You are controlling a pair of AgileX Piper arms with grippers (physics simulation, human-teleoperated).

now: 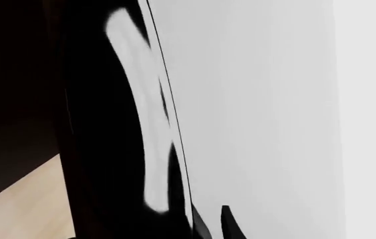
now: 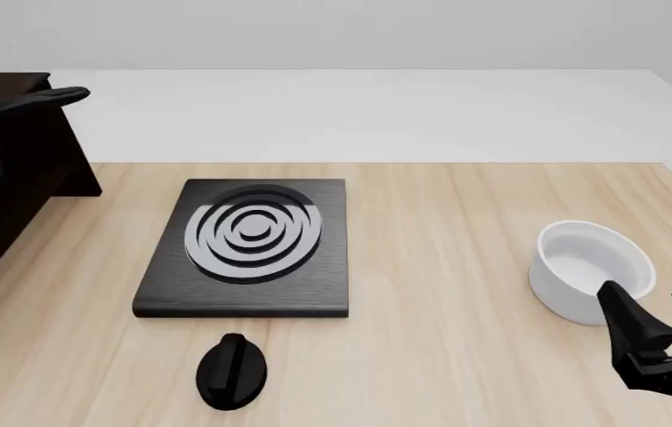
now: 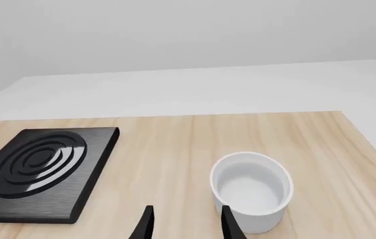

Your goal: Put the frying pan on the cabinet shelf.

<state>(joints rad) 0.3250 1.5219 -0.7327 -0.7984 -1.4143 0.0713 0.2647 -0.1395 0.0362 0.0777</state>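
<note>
Right gripper (image 2: 666, 331) fingers spread, holding nothing, lower right of front view, just beside the white bowl (image 2: 588, 269). Left gripper: fingers not clearly seen; can't tell if clenched. Left wrist view is filled by a glossy black curved surface with pale edge, likely the frying pan (image 1: 118, 139) very close. In front view a dark handle-like bar (image 2: 39, 100) sticks out at upper left by the cabinet (image 2: 9, 191). Left arm is nearer. Stove plate (image 2: 249, 247) centre, black knob (image 2: 232, 371) below it, on the table (image 2: 455, 294).

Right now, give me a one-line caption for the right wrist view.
Open right hand hovers near the white bowl, stove plate beyond.
</note>
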